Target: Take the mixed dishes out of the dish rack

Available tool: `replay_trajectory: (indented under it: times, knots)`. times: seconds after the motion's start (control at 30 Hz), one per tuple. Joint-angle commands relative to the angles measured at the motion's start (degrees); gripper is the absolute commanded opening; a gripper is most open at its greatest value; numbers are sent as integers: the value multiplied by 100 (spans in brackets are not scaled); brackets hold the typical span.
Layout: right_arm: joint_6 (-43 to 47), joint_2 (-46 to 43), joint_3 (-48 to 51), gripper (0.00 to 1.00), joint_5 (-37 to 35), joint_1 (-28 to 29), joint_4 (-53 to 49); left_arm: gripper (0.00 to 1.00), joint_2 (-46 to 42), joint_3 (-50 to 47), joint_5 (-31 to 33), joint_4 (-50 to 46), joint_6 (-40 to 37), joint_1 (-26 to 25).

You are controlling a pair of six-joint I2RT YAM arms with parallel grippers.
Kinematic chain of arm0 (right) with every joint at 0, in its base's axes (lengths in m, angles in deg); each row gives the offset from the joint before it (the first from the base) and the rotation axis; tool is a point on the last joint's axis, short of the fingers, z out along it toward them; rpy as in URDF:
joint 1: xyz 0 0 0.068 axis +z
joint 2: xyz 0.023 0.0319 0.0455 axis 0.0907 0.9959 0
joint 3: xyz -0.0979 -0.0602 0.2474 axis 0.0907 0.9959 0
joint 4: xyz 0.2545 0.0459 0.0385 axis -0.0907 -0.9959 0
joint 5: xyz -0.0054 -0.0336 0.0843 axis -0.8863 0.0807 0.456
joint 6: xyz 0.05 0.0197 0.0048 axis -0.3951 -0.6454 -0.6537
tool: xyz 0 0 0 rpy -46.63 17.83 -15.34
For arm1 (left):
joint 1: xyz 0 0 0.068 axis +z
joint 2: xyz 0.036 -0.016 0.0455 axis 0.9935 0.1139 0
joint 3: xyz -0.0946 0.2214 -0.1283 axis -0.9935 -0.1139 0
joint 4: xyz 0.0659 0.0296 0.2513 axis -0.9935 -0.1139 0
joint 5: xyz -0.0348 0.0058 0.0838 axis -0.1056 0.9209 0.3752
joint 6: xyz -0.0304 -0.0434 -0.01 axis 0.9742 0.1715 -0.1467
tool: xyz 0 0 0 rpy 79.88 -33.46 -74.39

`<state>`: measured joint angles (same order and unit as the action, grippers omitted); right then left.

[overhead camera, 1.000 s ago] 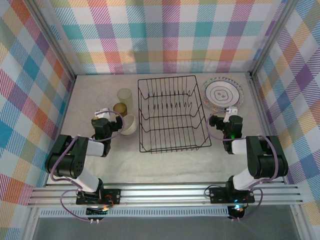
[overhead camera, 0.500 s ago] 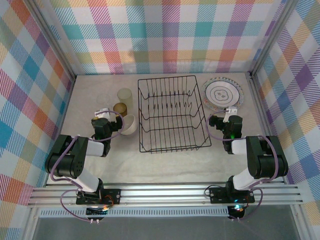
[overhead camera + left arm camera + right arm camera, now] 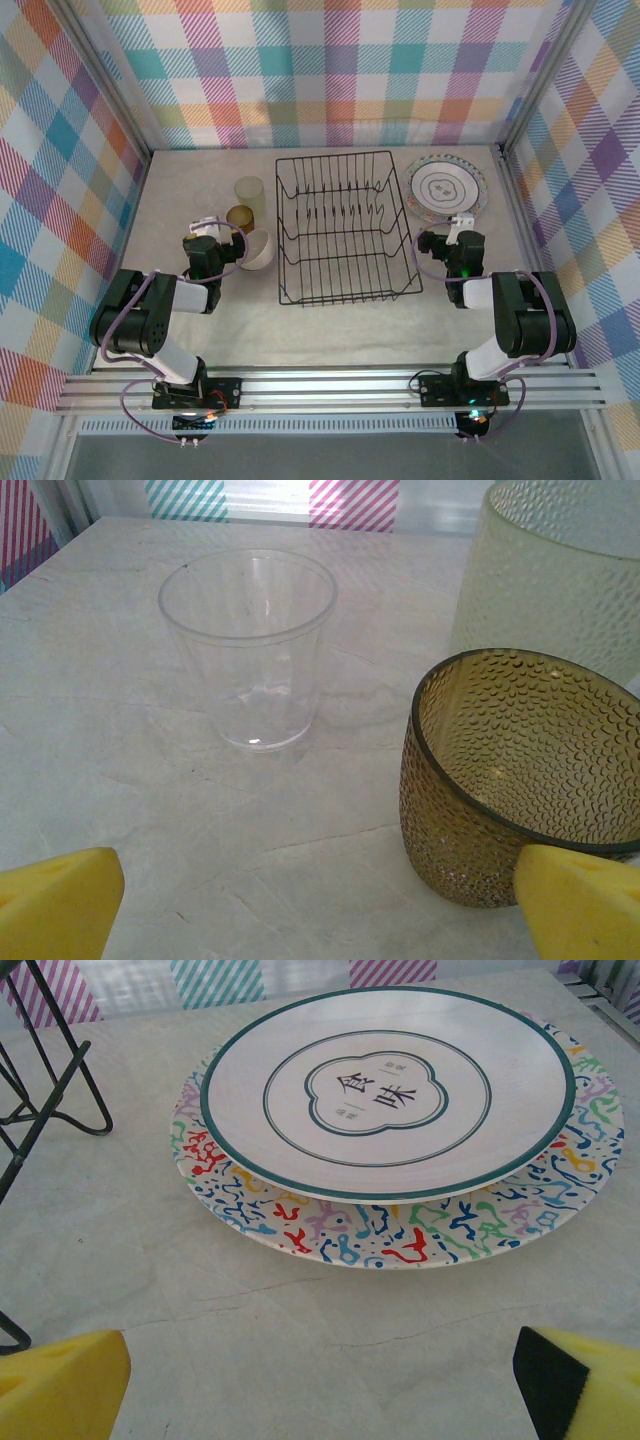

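The black wire dish rack (image 3: 335, 228) stands mid-table with nothing in its slots. Left of it stand a clear cup (image 3: 248, 645), an amber cup (image 3: 530, 770), a pale yellow-green cup (image 3: 560, 570) and a cream bowl (image 3: 258, 250). My left gripper (image 3: 320, 920) is open, low over the table just short of the clear and amber cups, holding nothing. Right of the rack, a green-ringed plate (image 3: 388, 1090) lies on a plate with coloured squiggles (image 3: 400, 1235). My right gripper (image 3: 320, 1390) is open just in front of that stack, holding nothing.
The rack's lower wire frame (image 3: 50, 1070) shows at the left of the right wrist view. Checked walls close in the table on three sides. Bare table (image 3: 340, 330) lies between the rack and the arm bases.
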<state>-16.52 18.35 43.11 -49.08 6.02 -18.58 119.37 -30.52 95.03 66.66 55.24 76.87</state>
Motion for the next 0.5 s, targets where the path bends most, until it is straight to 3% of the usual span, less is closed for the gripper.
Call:
replay_trajectory:
  times: [0.0,0.47]
  knots:
    - [105,21,-65,99,20,36,152,100,31,77,-80,-144,-84,52]
    - [114,26,-65,99,2,46,143,100,32,112,-368,-232,-120,105]
